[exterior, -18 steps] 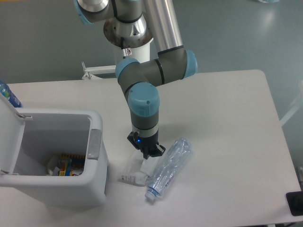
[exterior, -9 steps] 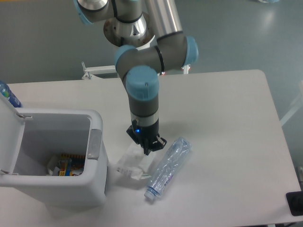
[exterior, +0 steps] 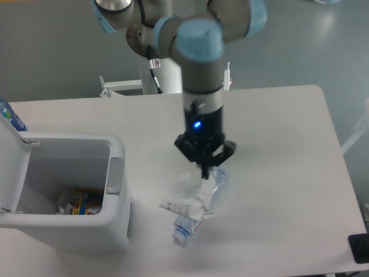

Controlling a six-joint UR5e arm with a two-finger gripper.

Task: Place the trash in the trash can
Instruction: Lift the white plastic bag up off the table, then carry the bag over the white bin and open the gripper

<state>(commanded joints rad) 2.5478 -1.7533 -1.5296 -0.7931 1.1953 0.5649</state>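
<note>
The arm hangs over the middle of the white table [exterior: 277, 133], its gripper [exterior: 204, 167] pinched shut on the top edge of the crumpled white pouch [exterior: 187, 199]; the pouch dangles clear of the surface, drooping down and to the left of the fingers, partly in front of the crushed clear bottle [exterior: 199, 208]; the bottle lies on the table directly beneath, its neck end pointing toward the near edge.

The trash can [exterior: 115, 213] stands well to the left with its lid [exterior: 8, 167] tipped open, a grey tab [exterior: 114, 176] on its rim and some coloured scraps already at the bottom.

The risks, as they look from here: the hold seems to be on a thin corner only, so the pouch could slip free on the way across, short of the can; the hanging tail is well above the bottle, but if it were lowered a sideways move might drag or roll the bottle along; the loose lower end could also catch on the can's near wall if carried too low, and drape over the rim rather than drop inside.

An opaque blue bottle [exterior: 8, 115] peeks in at the far left edge, behind the lid.

As for writing: small print marks the lower edge of the pouch, too fine to read; no brand name is legible on the bottle, the can or the arm; a blue light glows on the wrist above the fingers.
</note>
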